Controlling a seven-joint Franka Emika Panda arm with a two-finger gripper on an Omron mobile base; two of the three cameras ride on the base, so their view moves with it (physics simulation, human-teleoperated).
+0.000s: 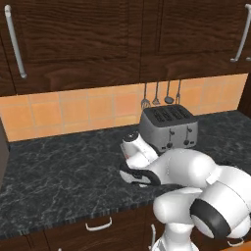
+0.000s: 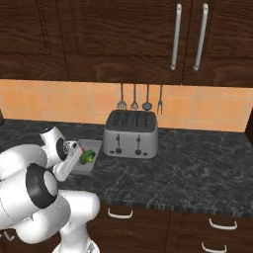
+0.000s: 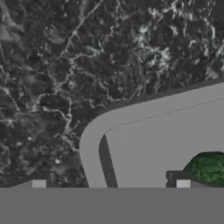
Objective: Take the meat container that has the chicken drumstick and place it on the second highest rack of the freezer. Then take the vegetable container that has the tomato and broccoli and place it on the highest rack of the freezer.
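The arm was reaching for the vegetable container (image 2: 88, 157), a grey tray lying on the dark marbled tabletop (image 2: 197, 168) just to the left of the toaster (image 2: 131, 133). The broccoli (image 2: 88, 157) showed green inside the tray; a bit of red, likely a tomato, could be made out beside it.

The end effector (image 3: 110, 183) hung low over the tray's near rim with its jaws wide apart and nothing between them. One fingertip stood outside the rim, the other inside by the broccoli.

This looked like the pick-up of the vegetable container. The next move called for lowering so the fingers straddled the tray wall, then closing on it.

The toaster crowded the tray's right side. Left of the tray and towards the tabletop's front edge, the surface lay open for lifting away.
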